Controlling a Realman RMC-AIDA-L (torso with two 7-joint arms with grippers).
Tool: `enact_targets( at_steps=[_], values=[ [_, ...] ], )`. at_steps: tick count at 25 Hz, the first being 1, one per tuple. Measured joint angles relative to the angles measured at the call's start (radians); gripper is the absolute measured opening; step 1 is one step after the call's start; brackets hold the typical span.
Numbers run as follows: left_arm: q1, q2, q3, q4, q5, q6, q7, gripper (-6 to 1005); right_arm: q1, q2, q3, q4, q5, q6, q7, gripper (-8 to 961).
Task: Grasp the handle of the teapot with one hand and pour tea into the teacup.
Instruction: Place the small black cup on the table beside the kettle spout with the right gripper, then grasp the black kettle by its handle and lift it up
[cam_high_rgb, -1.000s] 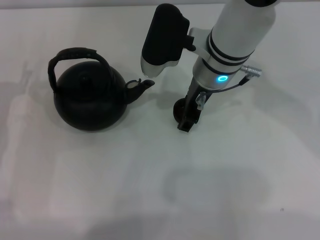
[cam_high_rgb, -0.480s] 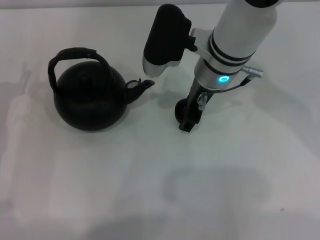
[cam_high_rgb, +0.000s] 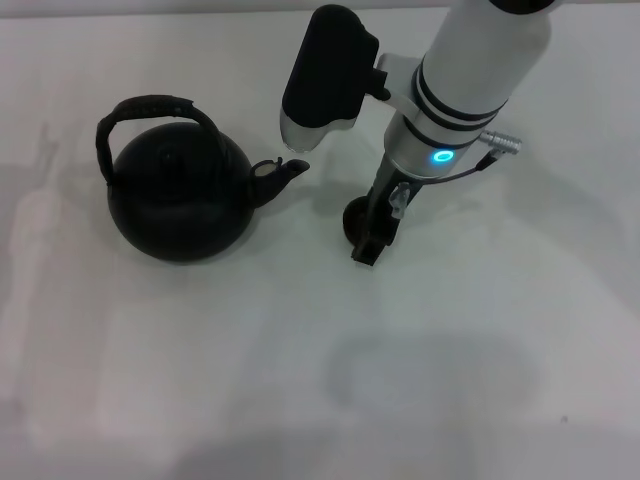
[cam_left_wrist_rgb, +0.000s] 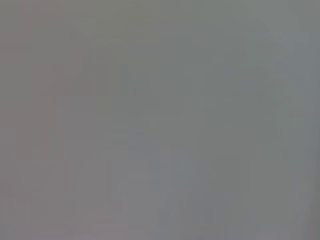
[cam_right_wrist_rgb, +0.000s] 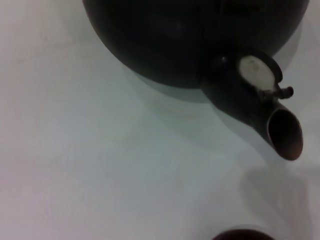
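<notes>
Teapot (cam_high_rgb: 180, 200) upright on worktop (cam_high_rgb: 450, 350), handle (cam_high_rgb: 150, 110) ungrasped; right tool (cam_high_rgb: 368, 240) at teacup (cam_high_rgb: 356, 217), grip state unclear; pouring unstarted.

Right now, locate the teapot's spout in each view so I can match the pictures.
Head view: the spout points toward the right gripper, left of centre.
Left wrist view: not in it; only a blank grey surface.
Right wrist view: the spout sits at the right edge, its opening showing.
Shared landmark: the teapot.
</notes>
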Motion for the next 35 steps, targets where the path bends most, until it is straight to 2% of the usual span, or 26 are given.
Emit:
enact_targets(
  at_steps=[2,9,17,22,29,32,35],
  values=[
    [0.001,0.001,0.0,0.0,0.0,0.001,0.001,876,0.0,0.0,0.006,-0.003,0.0,-0.002,0.0,746],
    [0.002,0.002,0.0,-0.002,-0.002,0.004,0.002,875,-0.003,0.0,0.02,-0.023,-0.001,0.002,-0.002,854],
    [0.012,0.001,0.0,-0.003,-0.002,0.009,0.001,875,-0.076,-0.007,0.167,-0.088,-0.011,0.031,-0.047,855],
    [0.021,0.001,0.0,-0.002,-0.002,0.012,0.0,876,-0.162,-0.011,0.383,-0.105,-0.011,0.074,-0.159,854],
    [0.023,0.002,0.002,-0.009,-0.002,0.026,0.002,876,-0.27,-0.019,0.596,-0.136,-0.082,0.091,-0.241,850],
    [0.023,0.002,0.003,-0.009,-0.002,0.026,0.002,875,-0.335,-0.015,0.765,-0.144,-0.07,0.085,-0.309,849],
    [0.026,0.002,0.006,-0.01,0.003,0.03,0.002,875,-0.397,-0.014,0.986,-0.09,0.069,0.069,-0.451,848]
  ],
)
